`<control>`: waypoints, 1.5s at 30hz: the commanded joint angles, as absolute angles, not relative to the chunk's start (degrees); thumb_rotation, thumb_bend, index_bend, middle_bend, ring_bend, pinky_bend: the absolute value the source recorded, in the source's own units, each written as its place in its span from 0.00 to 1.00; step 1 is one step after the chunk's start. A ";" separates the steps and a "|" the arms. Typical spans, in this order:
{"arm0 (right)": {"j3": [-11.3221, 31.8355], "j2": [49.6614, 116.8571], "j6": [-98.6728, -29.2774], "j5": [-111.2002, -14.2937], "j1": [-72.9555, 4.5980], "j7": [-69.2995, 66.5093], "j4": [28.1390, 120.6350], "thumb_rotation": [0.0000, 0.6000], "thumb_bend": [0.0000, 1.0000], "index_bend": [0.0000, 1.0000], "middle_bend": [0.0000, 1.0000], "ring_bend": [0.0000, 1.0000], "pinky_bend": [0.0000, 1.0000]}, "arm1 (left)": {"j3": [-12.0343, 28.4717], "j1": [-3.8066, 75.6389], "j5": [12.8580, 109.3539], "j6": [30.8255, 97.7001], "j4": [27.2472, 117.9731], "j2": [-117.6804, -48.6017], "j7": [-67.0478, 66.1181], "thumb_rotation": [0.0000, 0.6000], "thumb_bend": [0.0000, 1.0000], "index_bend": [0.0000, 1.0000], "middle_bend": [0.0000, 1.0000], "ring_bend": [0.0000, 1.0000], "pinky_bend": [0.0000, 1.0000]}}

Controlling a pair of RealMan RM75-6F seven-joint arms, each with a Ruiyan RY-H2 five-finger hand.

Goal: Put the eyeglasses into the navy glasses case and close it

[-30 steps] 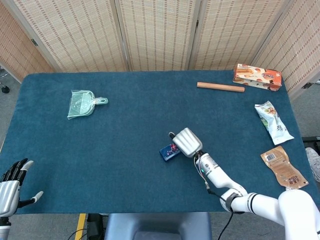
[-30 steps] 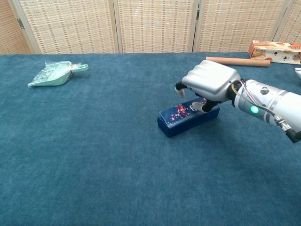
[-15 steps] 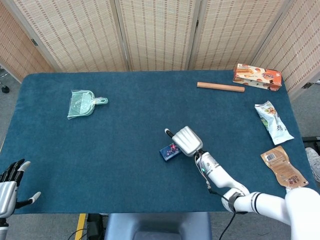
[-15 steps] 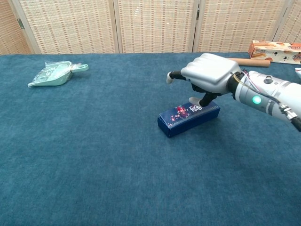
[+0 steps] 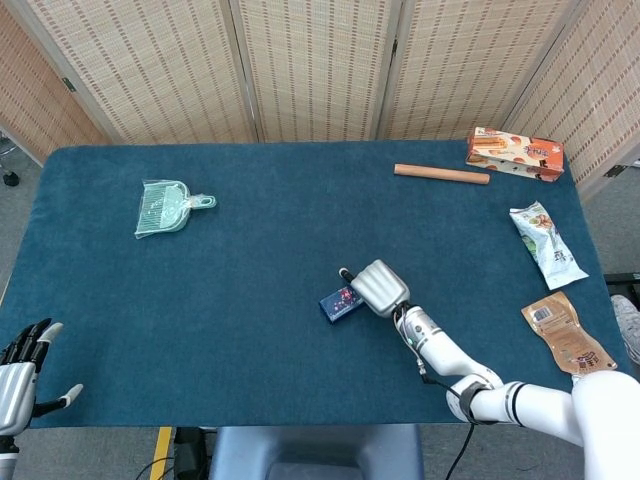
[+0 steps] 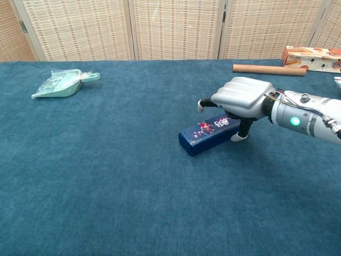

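While our right hand [image 6: 242, 100] hung palm-down over the right end of the navy case [image 6: 212, 134], its fingers [image 6: 244, 129] curled downward around that end, one tip showing at the case's far side and the thumb poking out past the near side. Whether those fingers truly gripped the case or only bracketed it, we could not tell. The case lay shut on the blue table [image 5: 250, 270], its lid down, stretching leftward away from the fingertips. Our left hand [image 5: 22, 365] waited well apart at the table's near left corner, fingers spread and holding nothing. We could not see the eyeglasses.
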State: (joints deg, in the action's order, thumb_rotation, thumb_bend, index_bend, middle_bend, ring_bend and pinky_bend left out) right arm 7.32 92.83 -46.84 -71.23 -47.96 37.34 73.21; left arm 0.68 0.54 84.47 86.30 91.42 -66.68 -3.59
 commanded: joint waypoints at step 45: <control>-2.18 69.51 -83.80 -77.79 -19.81 19.84 91.33 1.00 0.20 0.00 0.22 0.13 0.33 | 4.13 4.42 85.28 86.48 90.42 -72.10 -8.00 1.00 0.19 0.15 0.10 0.10 0.20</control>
